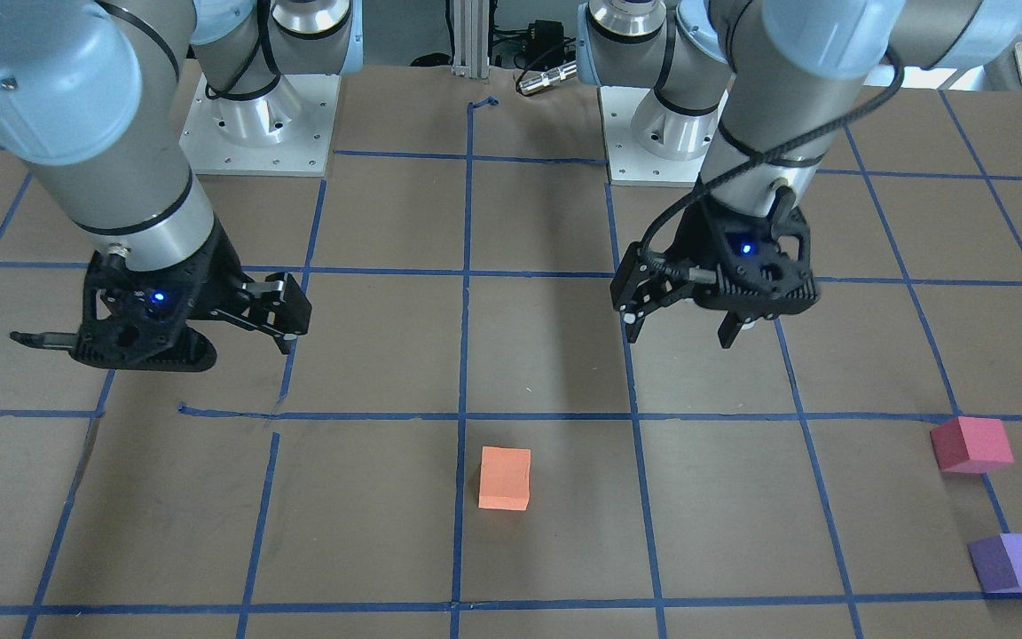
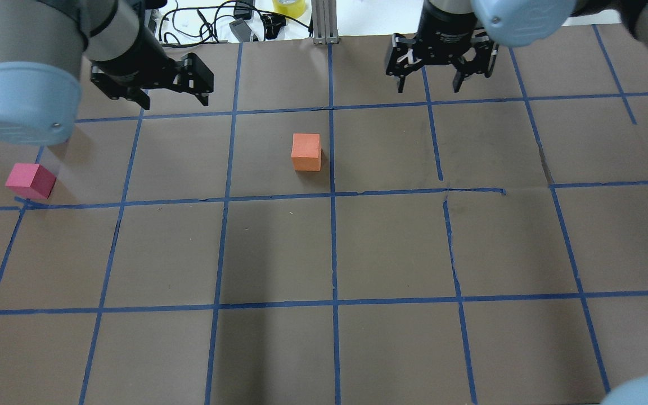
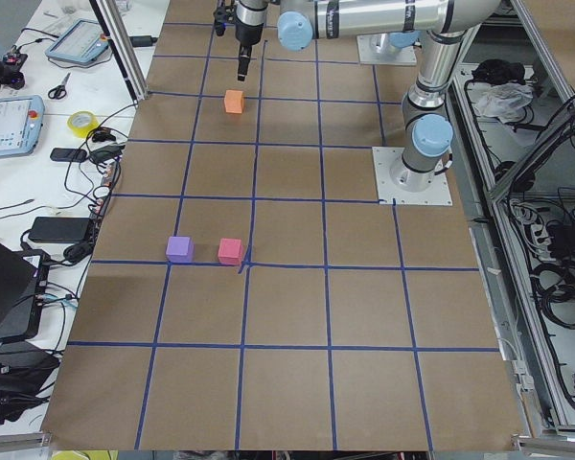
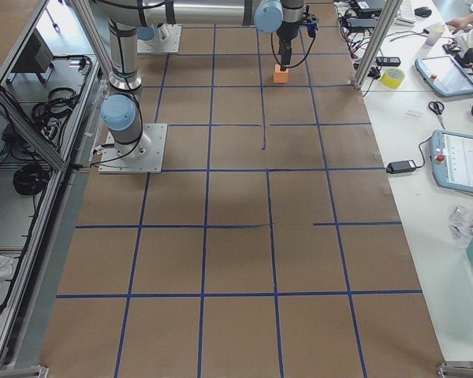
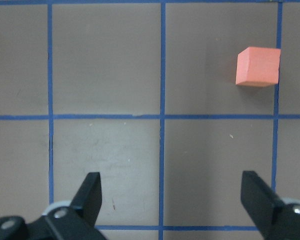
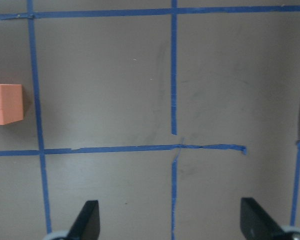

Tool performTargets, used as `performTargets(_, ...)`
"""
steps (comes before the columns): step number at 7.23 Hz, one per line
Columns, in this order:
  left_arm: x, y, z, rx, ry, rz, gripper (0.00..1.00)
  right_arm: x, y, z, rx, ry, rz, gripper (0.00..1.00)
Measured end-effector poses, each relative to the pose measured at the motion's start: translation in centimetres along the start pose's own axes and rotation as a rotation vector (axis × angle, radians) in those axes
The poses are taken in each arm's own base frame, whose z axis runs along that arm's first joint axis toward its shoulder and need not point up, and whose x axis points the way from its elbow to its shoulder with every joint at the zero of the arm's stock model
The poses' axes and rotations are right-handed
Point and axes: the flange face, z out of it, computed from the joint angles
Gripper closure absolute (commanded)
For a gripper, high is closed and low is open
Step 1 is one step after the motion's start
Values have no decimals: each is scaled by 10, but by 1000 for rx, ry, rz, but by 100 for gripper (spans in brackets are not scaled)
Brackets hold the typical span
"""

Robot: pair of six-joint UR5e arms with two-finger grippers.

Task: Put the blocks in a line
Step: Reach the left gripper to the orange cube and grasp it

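The orange block (image 1: pixel 505 478) lies on the brown table near its middle; it also shows in the overhead view (image 2: pixel 306 152), the left wrist view (image 5: pixel 258 66) and the right wrist view (image 6: pixel 6 103). The pinkish-red block (image 1: pixel 972 444) (image 2: pixel 30 180) and the purple block (image 1: pixel 1017 562) (image 3: pixel 179 248) lie close together far out on my left side. My left gripper (image 1: pixel 680 337) (image 2: pixel 175 102) (image 5: pixel 172 200) is open and empty, hovering above the table between the orange and pinkish-red blocks. My right gripper (image 1: pixel 236 346) (image 2: pixel 428 84) (image 6: pixel 170 220) is open and empty, to the orange block's other side.
Blue tape lines (image 2: pixel 332 247) divide the brown table into squares. The arms' base plates (image 1: pixel 258 124) stand at the robot's edge. Cables and a tape roll (image 2: pixel 288 7) lie beyond the far edge. Tablets and tools lie on the side bench (image 3: pixel 19 125).
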Motion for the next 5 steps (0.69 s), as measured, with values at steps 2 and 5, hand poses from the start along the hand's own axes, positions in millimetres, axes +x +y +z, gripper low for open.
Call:
performTargets(2,39,-12,76,-52,12,-15,0,28,5,-10,3,35,27,0)
performTargets(5,105,-12,159,-111,10,-27,0,28,42,-28,-7,28,26,0)
